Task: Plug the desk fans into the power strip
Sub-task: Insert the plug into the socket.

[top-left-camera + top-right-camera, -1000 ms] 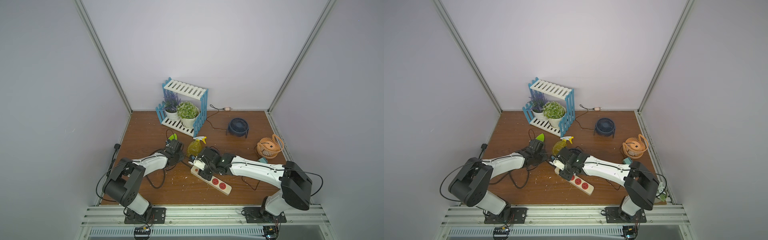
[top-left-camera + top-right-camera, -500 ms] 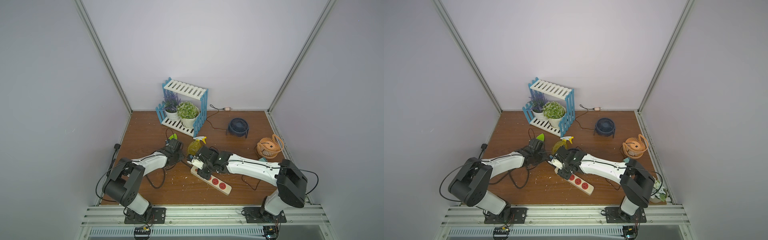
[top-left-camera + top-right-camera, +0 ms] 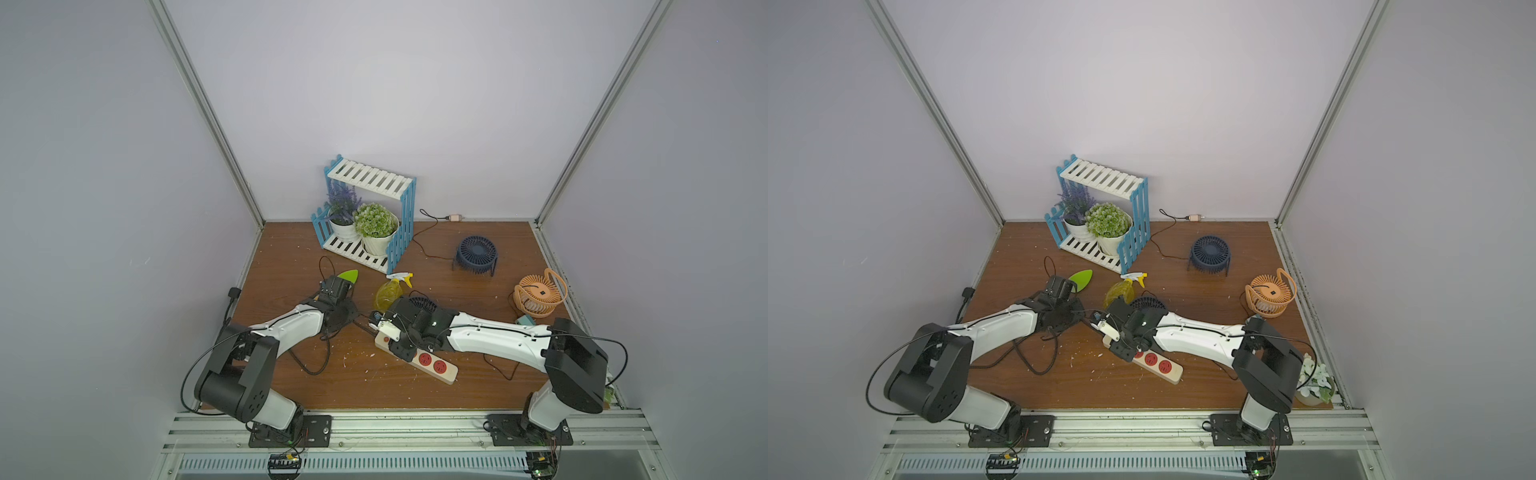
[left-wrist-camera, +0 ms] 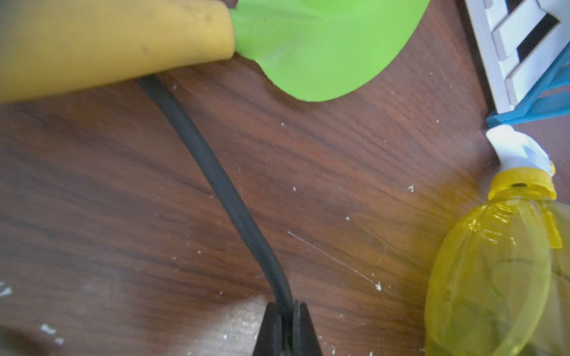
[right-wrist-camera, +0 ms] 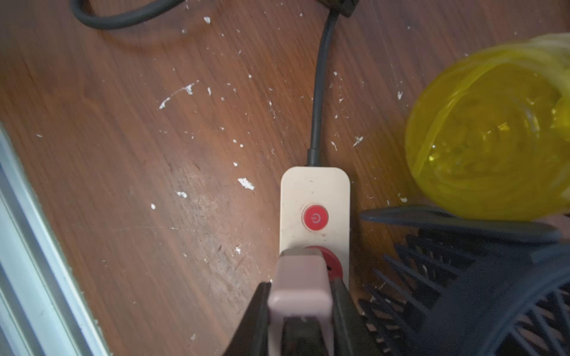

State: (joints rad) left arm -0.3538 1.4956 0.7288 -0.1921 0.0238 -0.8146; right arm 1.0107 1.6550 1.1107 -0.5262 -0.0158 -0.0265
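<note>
While my right tool (image 5: 300, 285) is clamped on a pale pink plug (image 5: 298, 271), one finger on each side of it, the plug's front end sits over the first red socket (image 5: 333, 264) of the power strip (image 5: 314, 191), the one next to the round red button (image 5: 315, 217). I cannot tell whether its pins are inside the socket or only above it. In both top views the power strip (image 3: 432, 365) lies flat near the middle of the tabletop (image 3: 291, 249). It lies at a slant, its button end toward the far left and its other end toward the near right, and two red sockets show past my right tool (image 3: 1113, 332). My left tool (image 4: 285, 311) is pinched closed on the black cord (image 4: 216, 175). In the right wrist view that black cord (image 5: 319, 92) runs out of the button end of the strip. A yellow spray bottle (image 3: 388, 293) lies on its side just beyond the strip, and a dark fan (image 5: 493, 292) sits touching or nearly touching the strip's right edge. A green leaf-shaped piece (image 4: 324, 46) lies flat beyond my left tool, touching a yellow rounded part (image 4: 108, 46). Farther back stands a blue and white shelf (image 3: 370, 178) holding two potted plants. A navy fan (image 3: 476, 253) stands to its right, and an orange fan (image 3: 538, 295) sits by the right edge.
</note>
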